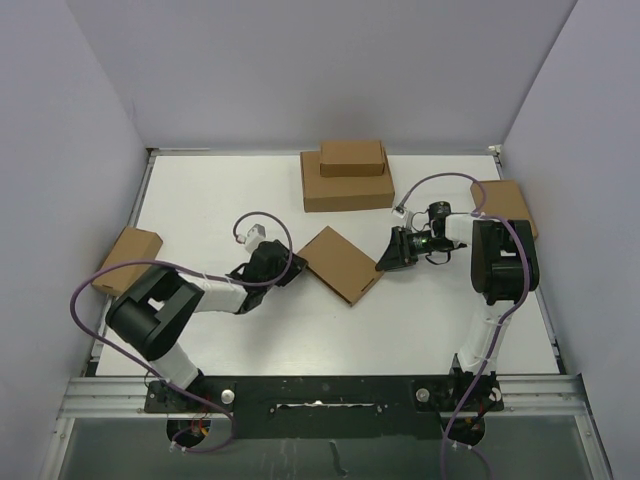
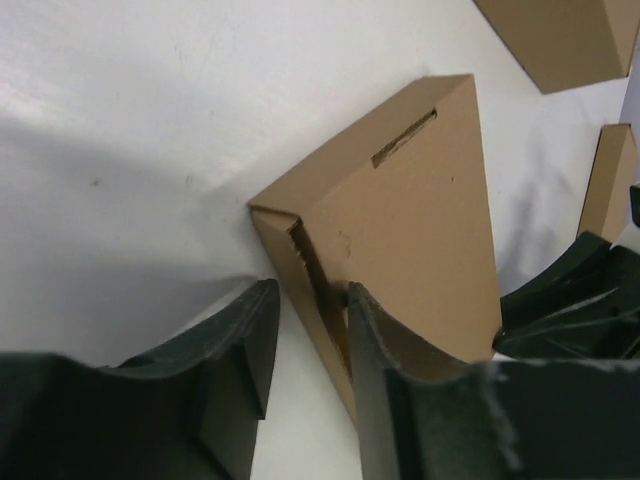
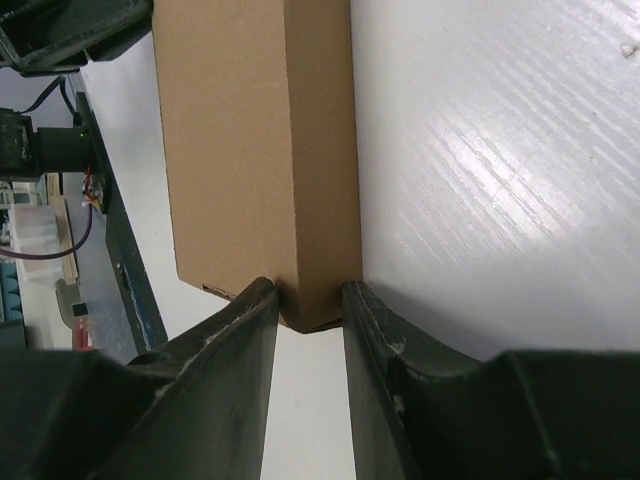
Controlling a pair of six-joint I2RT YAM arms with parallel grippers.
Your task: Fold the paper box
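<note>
The paper box (image 1: 340, 263) is a flat brown cardboard mailer lying closed and turned diagonally at the middle of the table. My left gripper (image 1: 297, 266) is at its left corner. In the left wrist view the gripper (image 2: 308, 330) is open and straddles the box's side wall (image 2: 300, 290). One finger (image 2: 372, 340) rests at the dark gap under the lid (image 2: 420, 220), and the other finger is on the table. My right gripper (image 1: 384, 264) is at the box's right corner. In the right wrist view the gripper (image 3: 310, 305) is closed on that corner of the box (image 3: 260, 150).
A wide brown box (image 1: 345, 185) with a smaller box (image 1: 352, 157) on top stands at the back. Another brown box (image 1: 128, 258) hangs over the left table edge. One more box (image 1: 505, 205) sits at the right edge behind the right arm.
</note>
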